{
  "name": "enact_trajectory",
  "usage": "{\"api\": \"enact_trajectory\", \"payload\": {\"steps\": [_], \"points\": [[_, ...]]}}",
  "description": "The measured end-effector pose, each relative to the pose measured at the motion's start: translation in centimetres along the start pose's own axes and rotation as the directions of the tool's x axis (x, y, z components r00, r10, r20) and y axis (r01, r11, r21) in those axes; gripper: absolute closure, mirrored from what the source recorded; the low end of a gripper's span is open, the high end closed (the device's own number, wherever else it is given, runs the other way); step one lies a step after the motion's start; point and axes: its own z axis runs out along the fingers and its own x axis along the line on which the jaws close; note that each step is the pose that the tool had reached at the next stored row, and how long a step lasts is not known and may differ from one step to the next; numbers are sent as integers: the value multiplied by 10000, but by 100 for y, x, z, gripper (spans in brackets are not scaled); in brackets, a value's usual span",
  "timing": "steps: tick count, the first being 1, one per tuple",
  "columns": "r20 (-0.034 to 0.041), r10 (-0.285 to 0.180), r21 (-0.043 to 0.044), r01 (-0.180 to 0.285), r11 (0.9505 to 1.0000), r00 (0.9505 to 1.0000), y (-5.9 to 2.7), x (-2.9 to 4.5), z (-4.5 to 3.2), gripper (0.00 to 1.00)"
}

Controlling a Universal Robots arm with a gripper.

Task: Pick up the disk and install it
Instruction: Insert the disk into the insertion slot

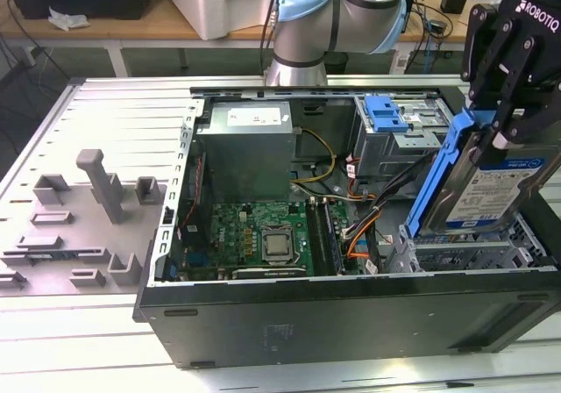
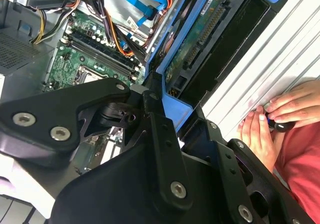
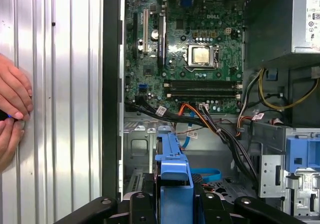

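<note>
Disk (image 1: 507,189): tilted, held above the drive bay (image 1: 460,254) at the case's (image 1: 351,318) near corner, exterior view's right.
Gripper (image 1: 507,132): clamped on its upper edge.
Handling: judged mid-install; square the blue frame to the bay and keep clear of the cables (image 1: 368,226).

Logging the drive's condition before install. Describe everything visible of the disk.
The disk is a flat silver metal drive with a blue-and-white label, edged by a blue plastic frame; its other face shows a green circuit board in the second wrist view. The gripper clamps its upper end, holding it steeply tilted over the open computer case, at the exterior view's right.
</note>
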Motion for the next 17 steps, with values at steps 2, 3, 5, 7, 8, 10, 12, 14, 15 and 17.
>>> {"api": "enact_trajectory", "payload": {"steps": [2, 3, 5, 7, 8, 10, 12, 14, 15, 17], "points": [[-3, 0, 0, 0, 10000, 10000, 0, 2, 3, 64], [0, 0, 0, 0, 10000, 10000, 0, 2, 6, 64], [-1, 0, 0, 0, 10000, 10000, 0, 3, 10, 64], [0, 0, 0, 0, 10000, 10000, -1, 4, 16, 64], [0, 0, 0, 0, 10000, 10000, -1, 5, 21, 64], [1, 1, 0, -1, 10000, 10000, -1, 5, 26, 64], [1, 0, 1, 0, 10000, 10000, -2, 7, 32, 64], [1, 0, 0, 0, 10000, 10000, -2, 9, 37, 64], [1, 0, 0, 0, 10000, 10000, -2, 9, 39, 64], [0, 0, 0, 0, 10000, 10000, -3, 11, 47, 64]]}}
